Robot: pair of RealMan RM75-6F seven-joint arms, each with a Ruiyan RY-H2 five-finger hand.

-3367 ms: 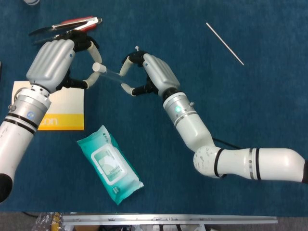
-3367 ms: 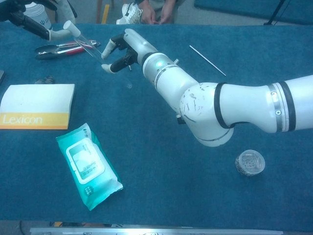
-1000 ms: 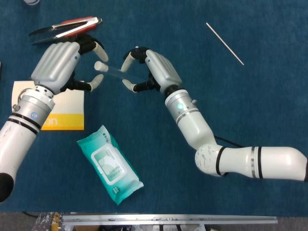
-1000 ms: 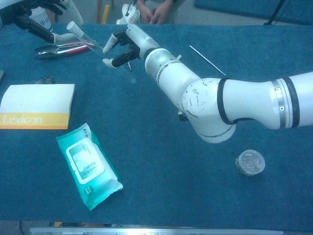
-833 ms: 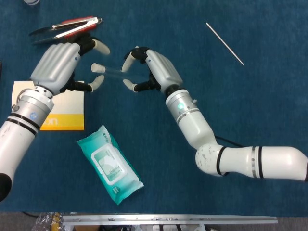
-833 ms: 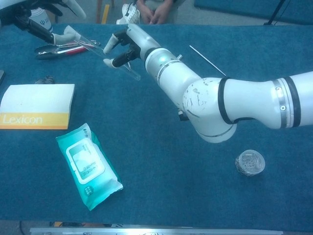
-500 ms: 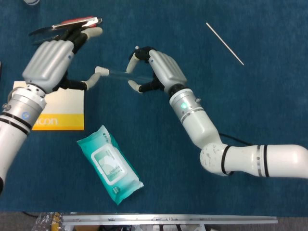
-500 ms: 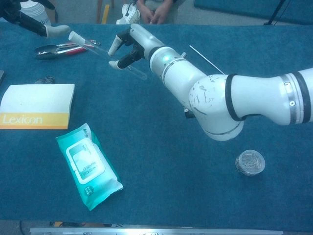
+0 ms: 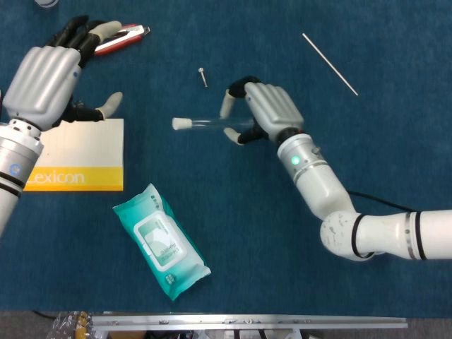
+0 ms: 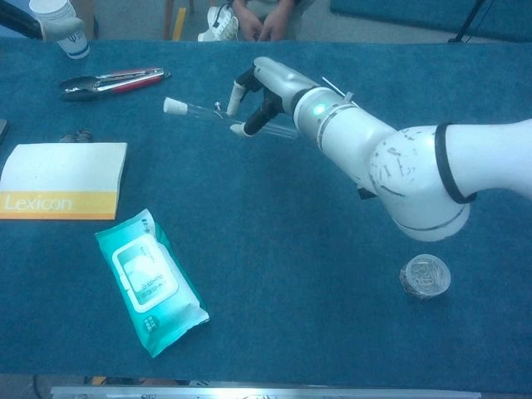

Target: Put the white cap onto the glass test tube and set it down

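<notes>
Chest view first: nearest you lie the wipes packet and the Lexicon book, neither in your way. Beyond them your right hand pinches the glass test tube near its middle, held about level above the table, the white cap seated on the end pointing toward your left. Treat the tube as light, stiff, slick and, I judge, breakable; your grip away from the cap gives it leverage, so lower it flat and gently. The forearm reaches in from the right, palm down. Farthest off, your left hand hangs with fingers spread, holding nothing, near the tongs.
</notes>
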